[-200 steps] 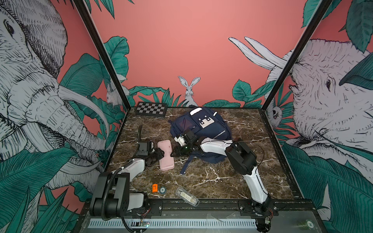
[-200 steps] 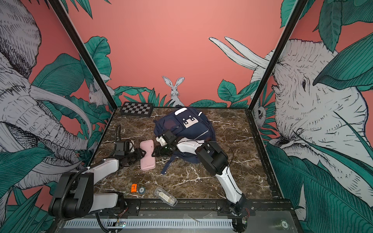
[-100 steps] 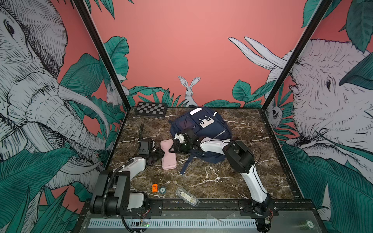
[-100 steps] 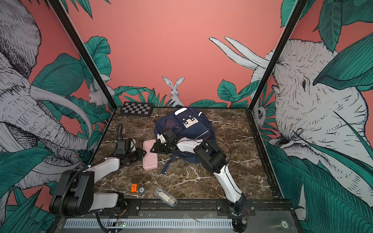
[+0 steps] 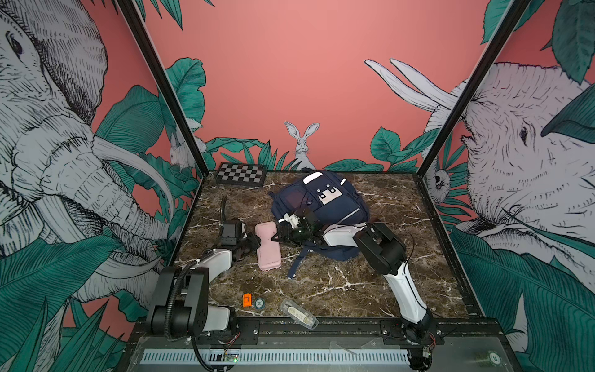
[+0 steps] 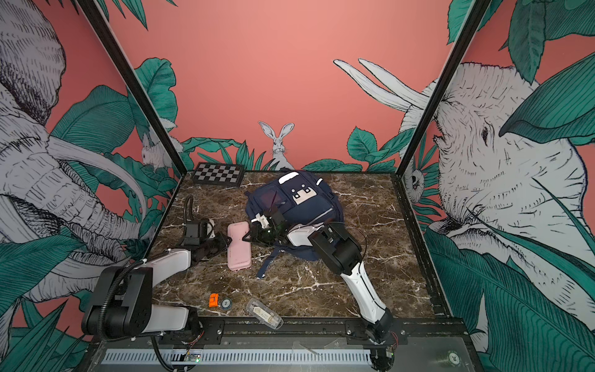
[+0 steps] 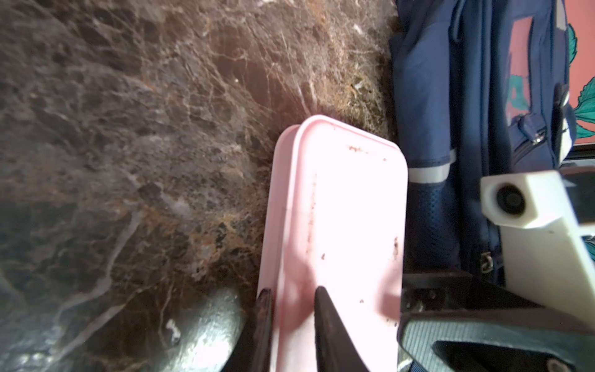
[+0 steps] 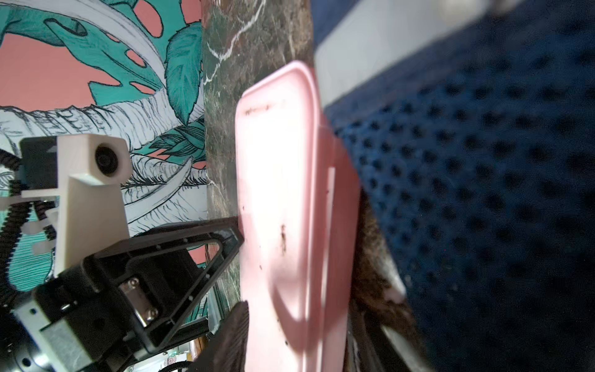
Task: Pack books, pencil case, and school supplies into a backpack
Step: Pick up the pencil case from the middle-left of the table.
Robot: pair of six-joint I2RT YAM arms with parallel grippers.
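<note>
Pink plastic, the pencil case (image 5: 268,246) lies on the marbled bench (image 5: 354,290), just beside the backpack (image 5: 331,206) on the side facing the left arm. In the left wrist view its far corner comes close to the backpack's mesh side pocket. Navy with silver strips and a white dotted patch, the backpack lies front face up, and a loose strap trails from it toward the arm bases.

Left fingers (image 7: 325,319) pinch the long edge of the case farthest from the backpack, one tip on the lid and its mate against the outer rim. Right fingers (image 8: 236,322) reach to the same case from the backpack's side. One dark pad rests against the lid and its partner shows on the other side of the case, but I cannot tell whether they grip.

Left of the backpack, in the back corner of the bench, sits a chessboard (image 5: 241,174). Well apart from the backpack, nearer the arm bases, lie an orange piece (image 5: 247,300), a round token (image 5: 259,302) and a clear packet (image 5: 297,314).
</note>
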